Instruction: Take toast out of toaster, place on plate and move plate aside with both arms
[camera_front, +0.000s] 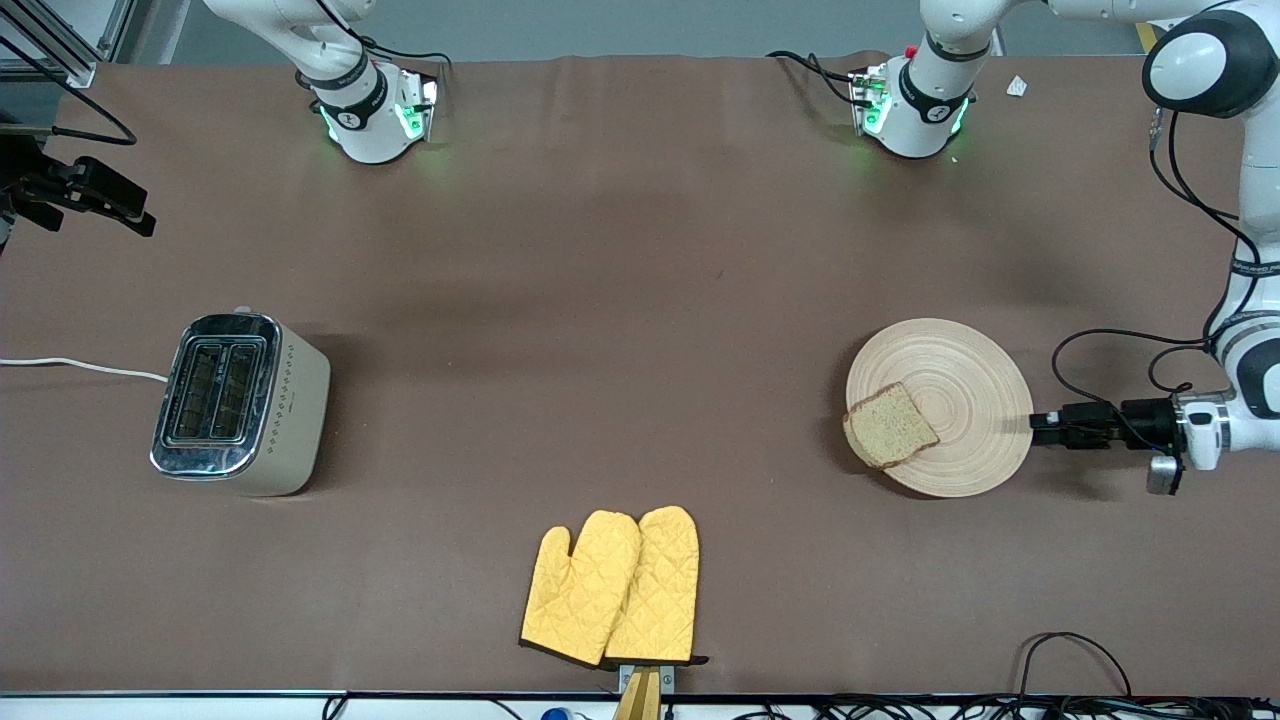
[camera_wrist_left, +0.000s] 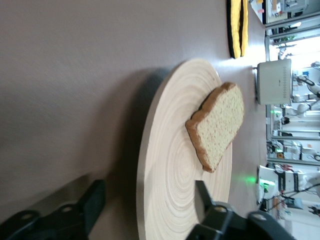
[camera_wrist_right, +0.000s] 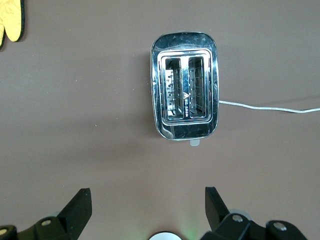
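Pale, ring-grained wood marks the round flat plate (camera_front: 940, 406) in the front view, lying on the brown bench (camera_front: 600, 300) toward the left arm's end. One slice of light brown wholegrain toast (camera_front: 890, 425) lies flat on it, overhanging the rim on the toaster's side. At the plate's edge, away from the toast, is the left hand (camera_front: 1040, 424). The boxy cream-and-chrome toaster (camera_front: 238, 402) stands well apart with both slots empty; two yellow quilted oven mitts (camera_front: 612, 587) lie nearest the camera.

From the left wrist, the left hand's fingers (camera_wrist_left: 95, 200) stand wide on either side of the plate's rim (camera_wrist_left: 150, 165), clamping nothing. The plate looks stiff, light and smooth, so it should be taken thinly at the rim and kept level: the toast (camera_wrist_left: 218, 125), light and crumbly, could slide off.

From the right wrist, the right hand (camera_wrist_right: 145, 207) hangs open and empty above the toaster (camera_wrist_right: 184, 85), waiting.
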